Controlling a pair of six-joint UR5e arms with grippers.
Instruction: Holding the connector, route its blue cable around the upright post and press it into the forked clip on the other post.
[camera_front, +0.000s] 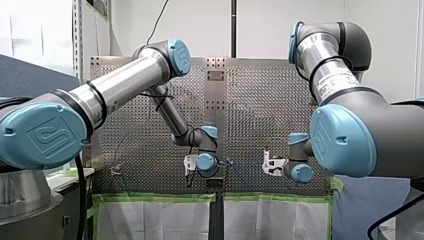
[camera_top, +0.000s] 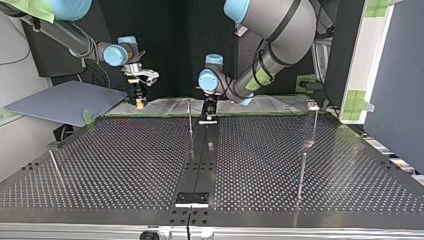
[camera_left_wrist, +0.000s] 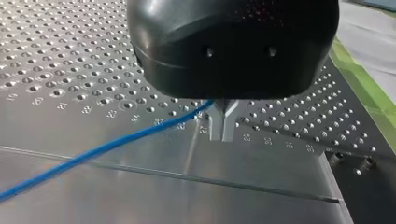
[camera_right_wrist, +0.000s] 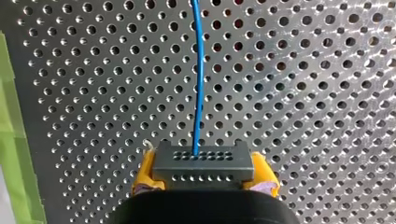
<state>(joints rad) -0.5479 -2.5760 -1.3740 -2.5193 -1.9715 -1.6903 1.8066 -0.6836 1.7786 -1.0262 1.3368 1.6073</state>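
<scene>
reading the top view from its left: my right gripper (camera_top: 139, 104) hangs just above the far edge of the perforated table (camera_top: 125, 165). its wrist view shows the yellow pads (camera_right_wrist: 144, 173) clamped on either side of the grey connector (camera_right_wrist: 203, 163), so the holding part of the task is done. the blue cable (camera_right_wrist: 200, 84) leaves the connector's face and runs out over the holes, slightly bowed rather than taut.

next along stands a thin upright post (camera_top: 190, 120) near the table's middle seam. no cable shows wrapped on it, though the line is too fine to trace in this view.

just beside that post, on its right, my left gripper (camera_left_wrist: 223, 135) is low over the table. its wrist view shows the metal fingers (camera_left_wrist: 229, 123) closed tip to tip, with the cable running up into the narrow fork above the tips. i judge the cable pinched, or at least caged, there.

well apart at the view's right stand a nearer post (camera_top: 301, 175) and a farther post (camera_top: 315, 125). the farther one carries a small piece at its top that may be the forked clip, but it is too small to tell.

by my reckoning the task is early. both grips are made, while the loop round the post and the press into the clip are left to do.
</scene>
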